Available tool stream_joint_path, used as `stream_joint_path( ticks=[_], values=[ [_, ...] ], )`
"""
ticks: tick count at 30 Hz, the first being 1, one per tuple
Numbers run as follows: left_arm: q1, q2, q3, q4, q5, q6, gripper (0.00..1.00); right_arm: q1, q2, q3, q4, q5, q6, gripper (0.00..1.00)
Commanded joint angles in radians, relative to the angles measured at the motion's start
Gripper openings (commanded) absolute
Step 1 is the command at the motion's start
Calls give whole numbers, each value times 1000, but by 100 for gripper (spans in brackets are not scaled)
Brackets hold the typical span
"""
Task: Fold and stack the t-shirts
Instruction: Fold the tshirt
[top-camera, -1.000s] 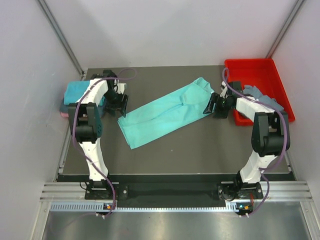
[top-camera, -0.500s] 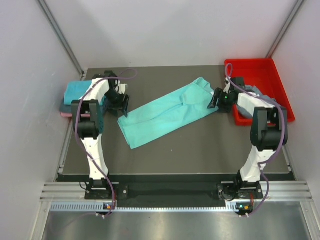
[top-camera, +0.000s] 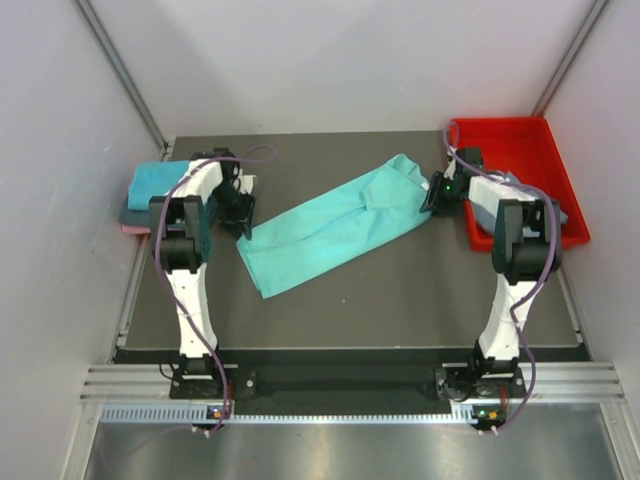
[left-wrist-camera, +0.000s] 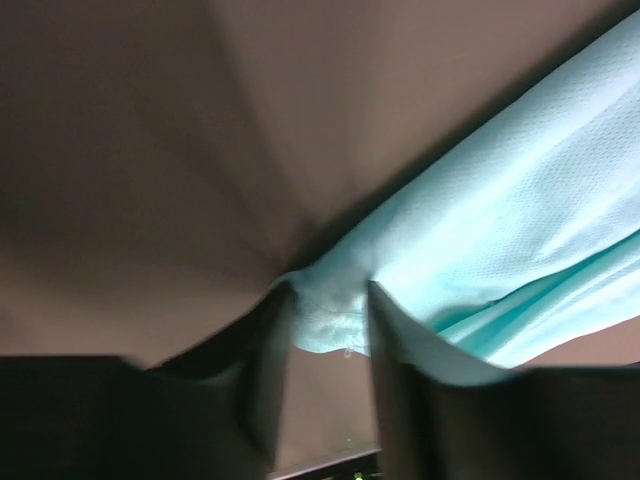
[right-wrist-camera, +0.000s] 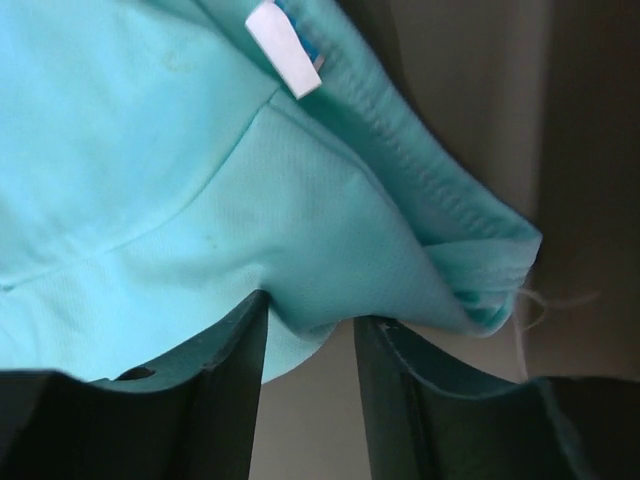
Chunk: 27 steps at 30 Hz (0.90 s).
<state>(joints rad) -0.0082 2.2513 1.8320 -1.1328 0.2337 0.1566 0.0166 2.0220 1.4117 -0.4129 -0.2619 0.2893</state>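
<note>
Two obstacles flank the work. A rigid red plastic tray (top-camera: 540, 140) sits in the far right corner of the dark grey counter (top-camera: 420, 290), and a crumpled slate grey-blue t-shirt (top-camera: 525, 190) in it lies just beside the right arm (top-camera: 515, 240). At the left edge, a folded teal t-shirt (top-camera: 155, 180) rests on a dark grey-blue one, with a pink one at the bottom, close behind the left arm (top-camera: 180, 235). Between them a turquoise t-shirt (top-camera: 330, 225), folded into a long strip, lies flat and slanted, its left end nearer the arm bases than its right. The left arm's jaws are closing on a bunched corner at the left end. The right arm's jaws are closing on a folded edge at the right end, near a white label (right-wrist-camera: 285, 48) and a loose thread (right-wrist-camera: 545, 298). Pale walls (top-camera: 330, 60) close three sides, and the widest stretch of counter lies between the strip and the arm bases.
</note>
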Motion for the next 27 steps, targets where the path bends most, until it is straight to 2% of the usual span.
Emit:
stream_joint_path(
  ticks=[1,2,3,4,5,8,15,18,27],
  values=[
    [1,2,33,-12,0,11,35,-9,38,84,22,30,-10,39],
    [1,4,32,-12,1,11,28,-9,46,93,20,29,-12,32],
    [1,-1,27,-13,1,11,14,-9,61,104,22,30,-13,28],
    [1,-4,20,-15,0,14,7,-9,69,122,22,32,-15,20],
    [1,-7,16,-18,-4,14,0,-9,75,130,19,35,-15,15],
    [1,-45,-17,-18,3,11,0,-9,113,176,17,52,-24,7],
    [-24,-148,-111,-30,26,18,0,5,233,387,11,36,-24,7],
    [-59,-188,-160,-31,29,17,0,19,290,507,16,30,-16,7],
    [-246,-306,-313,-33,33,21,0,88,418,668,63,-3,36,7]
  ],
)
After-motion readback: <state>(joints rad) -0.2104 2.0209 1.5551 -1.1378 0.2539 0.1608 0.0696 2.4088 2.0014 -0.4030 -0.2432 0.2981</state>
